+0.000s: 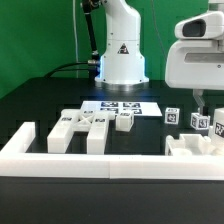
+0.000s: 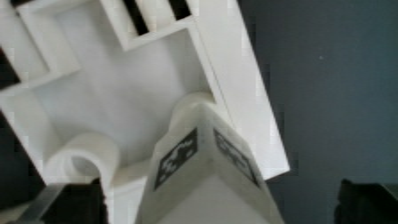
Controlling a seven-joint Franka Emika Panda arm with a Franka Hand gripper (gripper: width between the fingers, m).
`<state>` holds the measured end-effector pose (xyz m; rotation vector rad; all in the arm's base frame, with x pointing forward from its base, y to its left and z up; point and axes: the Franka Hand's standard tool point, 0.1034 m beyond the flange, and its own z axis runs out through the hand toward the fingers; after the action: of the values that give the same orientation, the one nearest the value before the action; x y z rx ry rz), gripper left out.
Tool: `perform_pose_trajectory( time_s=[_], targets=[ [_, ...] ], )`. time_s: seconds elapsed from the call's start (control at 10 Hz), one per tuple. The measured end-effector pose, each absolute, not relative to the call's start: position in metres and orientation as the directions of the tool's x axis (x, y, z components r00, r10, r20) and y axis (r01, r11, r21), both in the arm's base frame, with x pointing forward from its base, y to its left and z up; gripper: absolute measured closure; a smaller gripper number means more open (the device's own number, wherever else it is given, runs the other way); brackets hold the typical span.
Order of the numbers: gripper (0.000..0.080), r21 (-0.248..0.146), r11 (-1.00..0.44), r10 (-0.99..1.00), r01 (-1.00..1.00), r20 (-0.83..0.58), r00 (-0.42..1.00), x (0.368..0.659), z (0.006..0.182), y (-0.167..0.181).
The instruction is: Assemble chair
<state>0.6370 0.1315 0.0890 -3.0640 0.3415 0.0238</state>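
The claw stands wide. In the wrist view its two dark fingers sit well apart and are not closed on the one white tagged piece between them. That piece shows two tags, and a slotted white slab lies behind it.

In the exterior view the claw hangs at the right of the frame over one group of chair parts, made up of three tagged block ends and a low slab piece. A second group lies left of centre, with at least three blocky pieces; I cannot tell the exact count.

One marker board lies at centre, just behind the second group. One white border wall runs along the bottom of the frame. The table is black. One white arm base stands at upper centre before a green backdrop.
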Motion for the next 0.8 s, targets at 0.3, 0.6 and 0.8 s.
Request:
perform_pose_trajectory(
  time_s=[0.3, 0.6, 0.8],
  targets=[
    [0.0151, -0.060, -0.996, 0.073, 0.073, -0.003, 0.997, 0.6381, 0.0894, 0.1291],
    [0.0151, -0.059, -0.961, 0.269, 0.269, 0.008, 0.963, 0.6386, 0.0892, 0.1253],
    [0.0151, -0.058, -0.939, 0.338, 0.338, 0.012, 0.941, 0.6387, 0.0887, 0.1237]
  ],
)
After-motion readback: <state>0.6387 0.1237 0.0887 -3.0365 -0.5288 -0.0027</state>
